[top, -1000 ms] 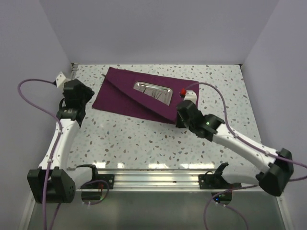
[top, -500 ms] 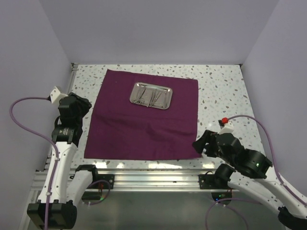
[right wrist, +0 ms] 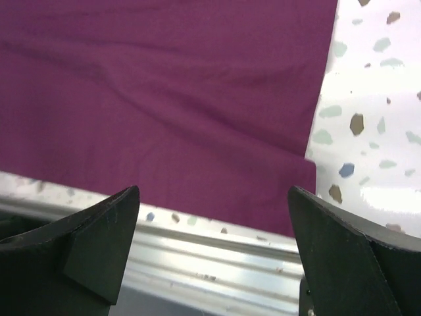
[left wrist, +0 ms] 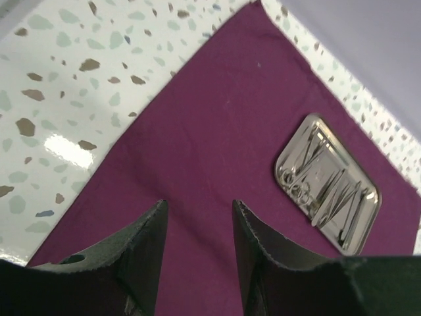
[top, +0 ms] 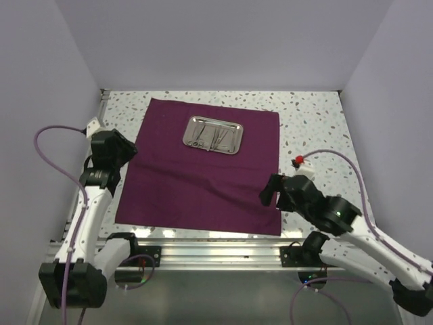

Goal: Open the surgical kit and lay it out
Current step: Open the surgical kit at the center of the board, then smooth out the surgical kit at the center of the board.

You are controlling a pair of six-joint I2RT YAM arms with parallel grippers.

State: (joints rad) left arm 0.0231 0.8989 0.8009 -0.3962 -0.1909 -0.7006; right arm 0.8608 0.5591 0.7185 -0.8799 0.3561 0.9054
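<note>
As we are reading it from above: the cloth wrap (top: 203, 183) is lying spread flat on the table (top: 318, 122), with its near edge along the rail.
Steel tray (top: 214, 135): it is sitting on the far half of the cloth, about midway across, long axis running left to right with a slight tilt.
Instruments (top: 210, 141): they are lying inside the tray, slanting roughly across its short side, with ring handles towards its left end.
Left gripper (left wrist: 197, 207): it is hovering over the cloth's left margin with fingers parted and nothing between them. The tray is lying ahead and to its right.
Right gripper (right wrist: 214, 194): it is hanging by the near right corner of the cloth, fingers spread wide and empty. The tray is lying far and to its left, outside its wrist view.
Nearer arm: we are judging them about equally far. Only the left is facing the tray.
Count: we are counting one cloth, one tray and several overlapping instruments, too tangled for an exact number.
</note>
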